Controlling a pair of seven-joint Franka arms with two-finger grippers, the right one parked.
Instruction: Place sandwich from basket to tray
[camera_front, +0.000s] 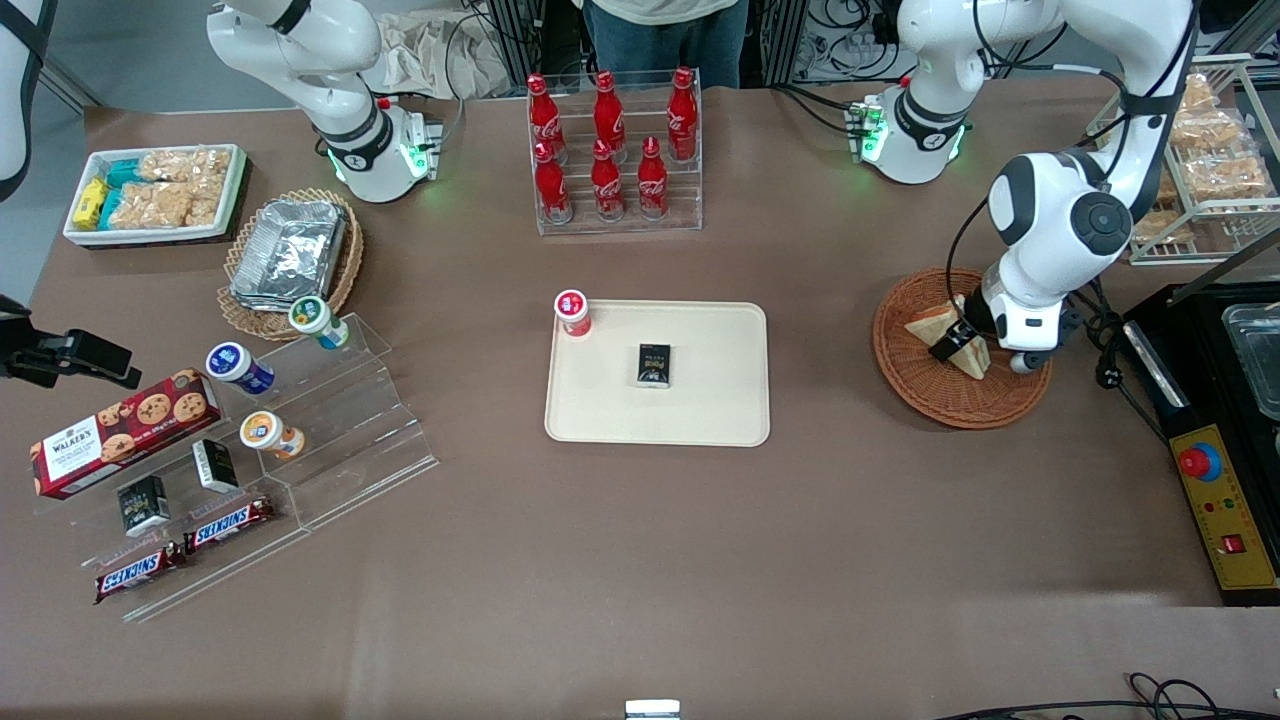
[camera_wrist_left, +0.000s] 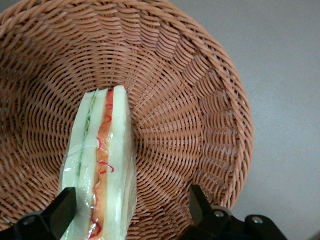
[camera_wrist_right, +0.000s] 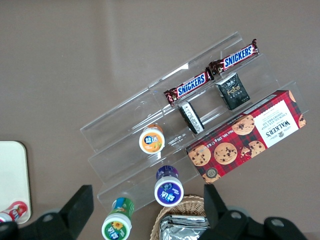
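Note:
The sandwich (camera_front: 922, 326) stands on edge in the reddish-brown woven basket (camera_front: 903, 375), toward the working arm's end of the table. In the left wrist view the sandwich (camera_wrist_left: 100, 160) shows its white bread and pink-orange filling, wrapped in clear film. My left gripper (camera_front: 958, 345) is above the basket (camera_wrist_left: 190, 100) and open. One finger (camera_wrist_left: 62, 207) sits above the sandwich and the other finger (camera_wrist_left: 200, 205) stands well apart from it, over bare wicker. The cream tray (camera_front: 720, 400) lies mid-table, carrying a red-lidded cup (camera_front: 572, 312) and a small black box (camera_front: 655, 365).
A rack of red cola bottles (camera_front: 610, 150) stands farther from the front camera than the tray. A black control box with a red button (camera_front: 1215, 500) lies beside the basket, at the working arm's end. A clear stepped stand (camera_front: 330, 430) with snacks is toward the parked arm's end.

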